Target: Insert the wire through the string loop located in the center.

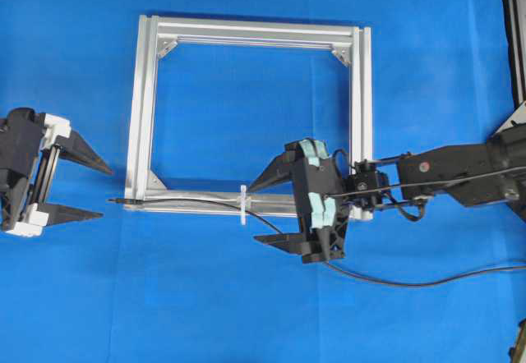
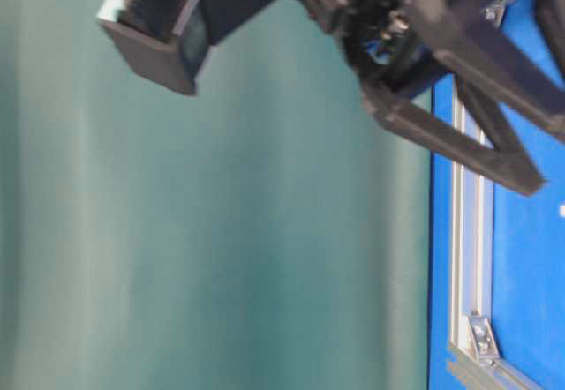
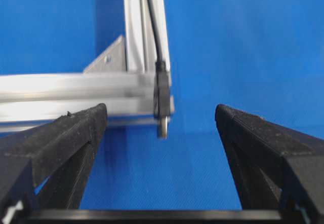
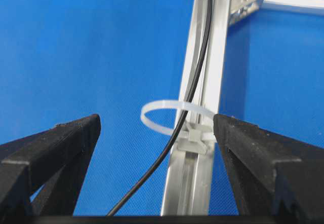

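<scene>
1. Counted from left to right in the overhead view: one left gripper [image 1: 103,190], one square aluminium frame [image 1: 148,108], one wire [image 1: 197,203], one string loop [image 1: 244,205], one right gripper [image 1: 256,213]. All rest on or above one blue table surface [image 1: 82,67].
2. The left gripper sits off the frame's left side, released, its two black fingers [image 1: 86,153] spread wide with nothing between them. In its wrist view the fingers frame the wire's plug tip [image 3: 161,107] without touching it.
3. The wire lies along the frame's near rail, its long axis running left-right in the overhead view. The plug tip [image 1: 123,202] points left and sits at the near-left corner of the frame.
4. The string loop stands on the near rail, roughly mid-length. The right wrist view shows the wire [image 4: 195,82] passing through the string loop [image 4: 167,113].
5. Right of the loop the wire curves off the rail toward the near edge, passes under the right gripper and trails off to the right.
6. The right gripper hangs just right of the loop, jaws wide apart and holding nothing, one finger over the frame's interior and the other outside the rail.
7. Bare blue surface lies inside the frame, left of it around the left gripper, and along the near side.
</scene>
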